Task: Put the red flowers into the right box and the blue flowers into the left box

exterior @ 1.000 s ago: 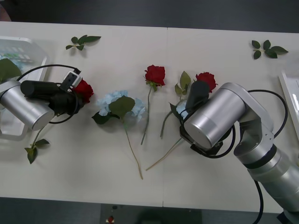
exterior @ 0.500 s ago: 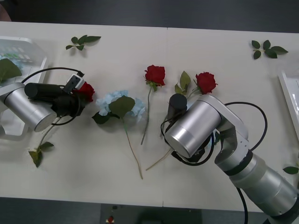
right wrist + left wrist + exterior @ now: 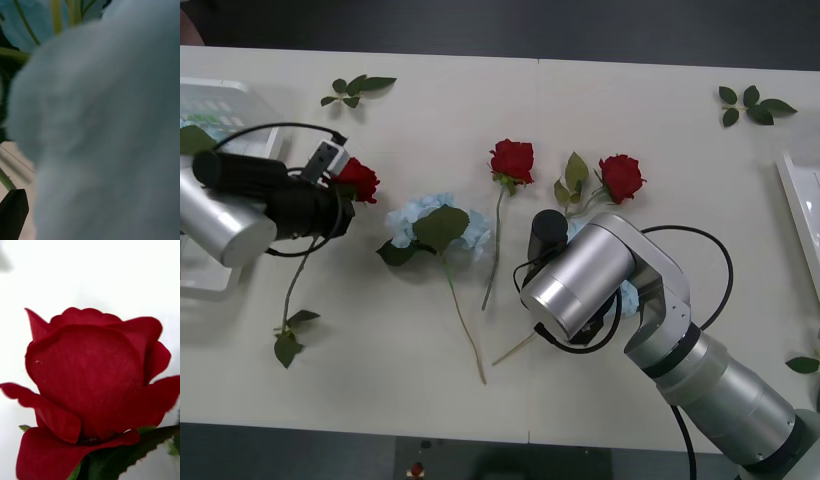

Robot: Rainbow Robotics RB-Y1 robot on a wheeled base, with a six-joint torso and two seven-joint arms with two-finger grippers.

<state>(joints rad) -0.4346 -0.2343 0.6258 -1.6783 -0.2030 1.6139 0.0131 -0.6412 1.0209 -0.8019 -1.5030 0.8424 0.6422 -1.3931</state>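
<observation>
Front view, left to right: the left box (image 3: 220, 105), a clear tray at the table's far-left edge, has something green and pale inside, too cut off to name. Just right of it the left gripper (image 3: 340, 205) carries a red rose (image 3: 358, 180) by the top of its stem, bloom poking past the fingers and the stem (image 3: 292, 290) trailing down with its leaf end at the table, so likely lifted for transfer; it must cross the whole table to the right box. Left wrist view puts that rose bloom (image 3: 93, 382) right up against the camera, fitting a clamped hold. Mid-table a blue flower (image 3: 438, 228) lies flat, untouched, then two more red roses (image 3: 513, 160) (image 3: 621, 177) lie loose, heads toward the far edge. The right gripper (image 3: 612, 290) is low over a second blue cluster (image 3: 627, 297); right wrist view has pale blue petals (image 3: 105, 131) pressed close and one black fingertip (image 3: 13, 213), can't tell the finger spread. Right box (image 3: 802, 215) sits at the right edge, contents not visible.
</observation>
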